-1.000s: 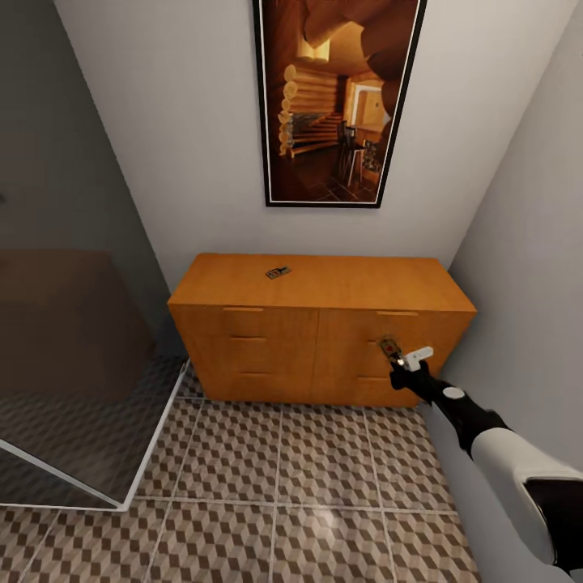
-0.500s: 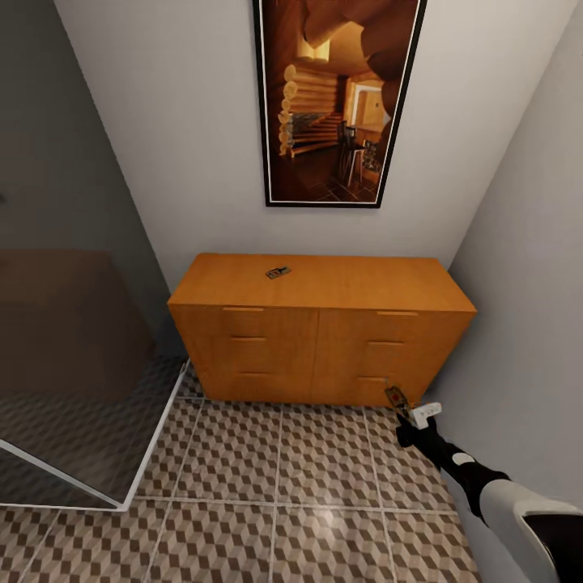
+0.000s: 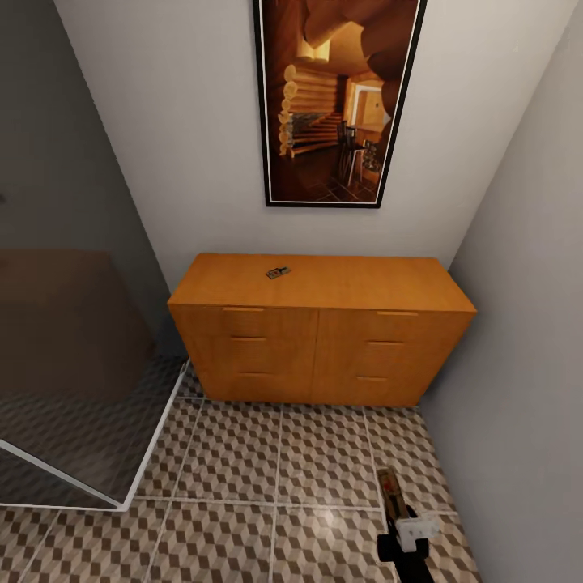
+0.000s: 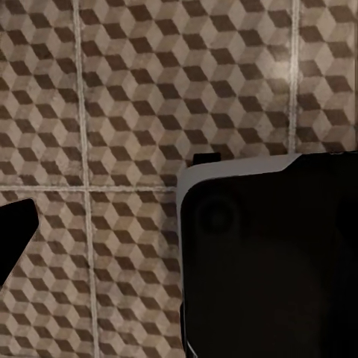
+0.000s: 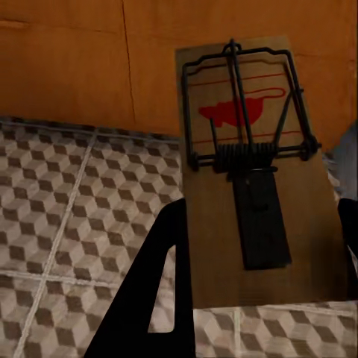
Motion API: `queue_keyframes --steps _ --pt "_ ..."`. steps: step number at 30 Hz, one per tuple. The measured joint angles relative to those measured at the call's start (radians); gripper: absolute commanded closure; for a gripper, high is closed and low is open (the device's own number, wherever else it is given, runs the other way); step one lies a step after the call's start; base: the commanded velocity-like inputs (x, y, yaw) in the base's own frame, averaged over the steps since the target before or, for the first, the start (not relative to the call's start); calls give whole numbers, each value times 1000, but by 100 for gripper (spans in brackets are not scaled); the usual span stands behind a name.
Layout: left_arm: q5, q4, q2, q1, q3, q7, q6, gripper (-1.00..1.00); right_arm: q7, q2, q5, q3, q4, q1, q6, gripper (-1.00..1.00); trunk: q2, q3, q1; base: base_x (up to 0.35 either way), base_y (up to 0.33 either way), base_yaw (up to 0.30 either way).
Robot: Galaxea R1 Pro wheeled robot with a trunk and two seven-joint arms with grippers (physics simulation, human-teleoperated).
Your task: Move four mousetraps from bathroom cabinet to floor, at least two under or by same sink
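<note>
While your right gripper (image 3: 398,518) hangs high over the bathroom floor (image 3: 275,453), one mousetrap (image 5: 250,179) juts forward from it, pinched at its near end between the fingers (image 5: 149,298), red mark up; a second mousetrap (image 3: 278,272) lies on the cabinet (image 3: 324,340) top; your left gripper's state cannot be told from the left wrist view.

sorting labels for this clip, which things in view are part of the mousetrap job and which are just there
Part of the job:
- mousetrap held in the right gripper, high over the bathroom floor
- second mousetrap lying on top of the cabinet

Just there:
- framed picture on the wall above the cabinet
- glass panel to the left
</note>
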Motion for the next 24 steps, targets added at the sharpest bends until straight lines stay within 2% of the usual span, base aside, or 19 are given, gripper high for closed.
queue_keyframes --steps 3,5,7,10,12,14,16,17,18,19,20,21,24 --pt "0 -9 -1 0 0 1 0 -100 -69 20 -2 0 0 40 -50 100 0 0 0 0 0 0" --pt "0 -16 -2 0 2 1 1 -100 -134 45 -1 0 0 91 -120 100 0 0 0 0 0 0" --pt "1 -18 -4 0 2 2 1 -100 -172 56 -2 -1 0 119 -161 100 0 0 0 0 0 0" --pt "1 -46 -10 0 2 3 3 -100 -266 72 -2 -2 0 149 -163 100 0 0 0 0 0 0" --pt "1 -105 -13 0 2 5 11 -100 -334 75 -1 -2 -1 157 -163 100 0 0 0 0 0 0" --pt "2 -186 -15 0 2 5 49 -100 -387 76 0 -2 -2 161 -163 100 0 0 0 0 0 0" --pt "2 -311 -15 0 2 4 181 -100 -422 76 0 -2 -3 164 -163 100 0 0 0 0 0 0" --pt "2 -347 -15 0 3 3 229 -100 -427 76 2 -1 -3 164 -163 100 0 0 0 0 0 0" --pt "2 -417 -14 0 2 2 327 -100 -433 76 1 0 -3 164 -163 100 0 0 0 0 0 0" --pt "2 -456 -14 0 2 1 376 -100 -435 76 2 0 -3 165 -163 100 0 0 0 0 0 0" --pt "2 -529 -14 -1 1 1 461 -100 -439 75 2 0 -3 165 -163 100 0 0 0 0 0 0" --pt "2 -572 -14 -1 1 1 505 -100 -440 75 2 1 -3 165 -163 100 0 0 0 0 0 0" --pt "1 -820 -16 -4 -1 0 714 -100 -442 74 2 1 -3 165 -163 100 0 0 0 0 0 0"
